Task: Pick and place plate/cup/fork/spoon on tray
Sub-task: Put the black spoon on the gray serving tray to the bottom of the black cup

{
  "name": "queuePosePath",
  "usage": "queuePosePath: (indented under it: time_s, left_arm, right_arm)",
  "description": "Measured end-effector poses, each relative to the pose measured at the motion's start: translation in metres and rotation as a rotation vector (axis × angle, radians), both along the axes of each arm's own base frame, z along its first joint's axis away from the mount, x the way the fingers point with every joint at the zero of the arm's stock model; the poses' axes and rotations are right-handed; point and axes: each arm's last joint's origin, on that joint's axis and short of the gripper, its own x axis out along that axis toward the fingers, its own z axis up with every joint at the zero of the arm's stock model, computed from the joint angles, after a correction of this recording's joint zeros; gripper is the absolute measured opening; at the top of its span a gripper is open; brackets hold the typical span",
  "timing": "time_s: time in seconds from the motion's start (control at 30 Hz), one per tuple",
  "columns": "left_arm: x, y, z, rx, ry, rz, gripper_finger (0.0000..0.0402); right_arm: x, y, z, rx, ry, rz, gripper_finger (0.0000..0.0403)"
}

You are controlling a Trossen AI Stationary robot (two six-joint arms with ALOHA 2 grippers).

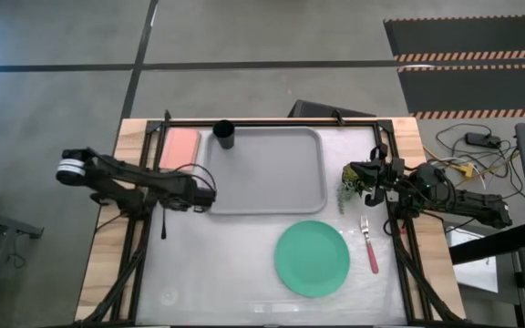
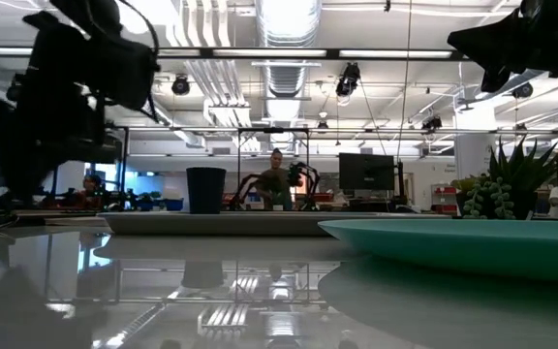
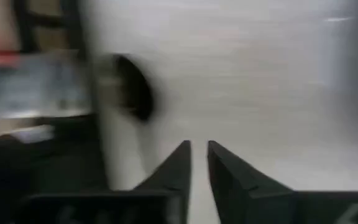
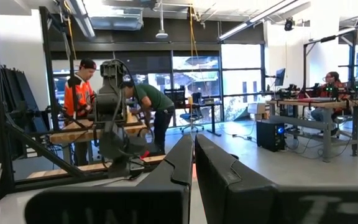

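The light-grey tray (image 1: 272, 173) lies at the table's middle, toward the far side. The black cup (image 1: 224, 135) stands upright in its far left corner and also shows in the low view (image 2: 205, 190). The mint-green plate (image 1: 312, 258) lies flat on the table, near of the tray. The fork (image 1: 369, 244) with the pink handle lies right of the plate. A slim dark spoon (image 1: 164, 224) lies on the table left of the tray. My left gripper (image 1: 210, 195) is shut and empty at the tray's near left corner. My right gripper (image 1: 349, 173) is shut and empty, raised right of the tray.
A pink pad (image 1: 180, 148) lies left of the tray at the far side. A small green plant (image 1: 348, 189) stands just right of the tray, below my right gripper. People stand in the room beyond the table (image 4: 148, 106).
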Motion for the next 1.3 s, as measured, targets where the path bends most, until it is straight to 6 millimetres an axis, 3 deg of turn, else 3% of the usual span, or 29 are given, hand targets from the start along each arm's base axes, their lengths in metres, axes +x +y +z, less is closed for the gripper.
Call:
queuePosePath:
  time_s: [0.1,0.2,0.4,0.73,1.13,1.3]
  left_arm:
    - [-0.003,-0.003,0.007,0.006,0.264,0.012,0.0007]
    - [-0.002,-0.004,0.005,-0.012,0.408,0.012,0.0003]
    - [0.006,-0.005,-0.013,-0.010,0.326,-0.026,0.0000]
    - [-0.008,-0.005,-0.036,0.023,0.317,-0.031,0.0000]
    - [-0.007,-0.015,-0.036,0.038,0.293,-0.069,0.0000]
    - [0.011,-0.024,-0.037,0.016,0.119,-0.079,0.0000]
  right_arm:
    - [0.000,0.000,0.000,-0.002,0.001,0.000,0.0009]
    - [0.000,0.000,0.000,-0.008,0.003,-0.002,0.0009]
    - [0.000,0.000,0.000,-0.008,0.003,-0.002,0.0009]
    - [0.000,0.000,0.000,-0.008,0.003,-0.002,0.0009]
    - [0.000,0.000,0.000,-0.008,0.004,-0.001,0.0009]
    - [0.000,0.000,0.000,-0.008,0.005,-0.001,0.0009]
